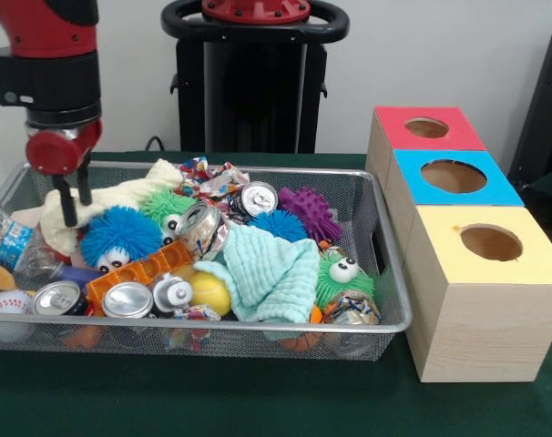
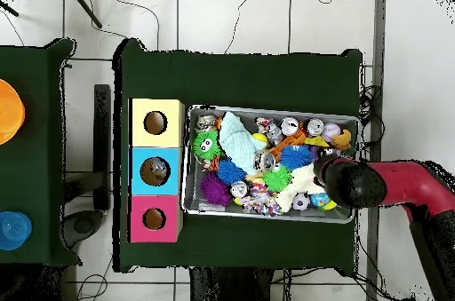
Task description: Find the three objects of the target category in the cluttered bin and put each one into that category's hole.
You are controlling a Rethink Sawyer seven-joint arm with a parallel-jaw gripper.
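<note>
Green cloth covers the table. At left of the bin, the gripper is lowered, fully open and empty; a bottle beside it should be grasped for the blue box's hole.

Dark green table, pale wall, tiled floor.

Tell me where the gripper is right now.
In the front view the gripper hangs over the bin's left end, its tips on a cream cloth beside the blue fuzzy ball.
</note>
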